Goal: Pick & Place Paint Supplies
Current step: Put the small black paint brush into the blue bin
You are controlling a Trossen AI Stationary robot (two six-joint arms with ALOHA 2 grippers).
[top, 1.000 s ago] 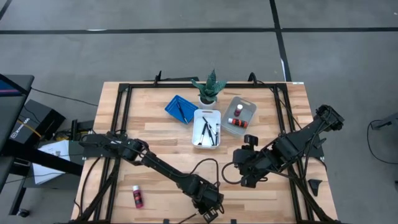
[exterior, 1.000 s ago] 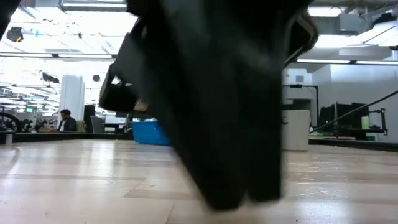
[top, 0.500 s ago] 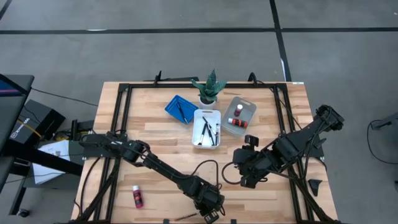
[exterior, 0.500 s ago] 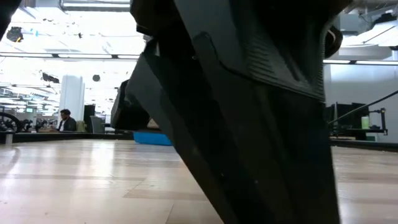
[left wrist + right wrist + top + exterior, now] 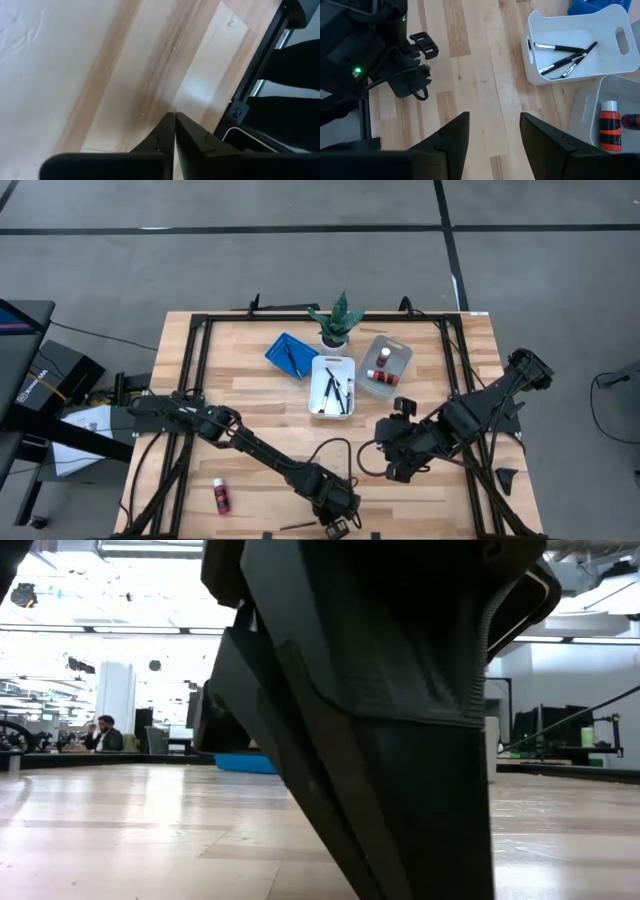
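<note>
Left gripper pinched shut by the table's front edge, near a thin brush; maybe a missed grab, brush rolling off. Right gripper open, waiting. Pink bottle near front-left corner.

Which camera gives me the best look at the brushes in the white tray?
The right wrist view: the brushes lie crossed inside the white tray, handles clear. The high view shows them only as thin dark lines. The low and left wrist views do not show them.
</note>
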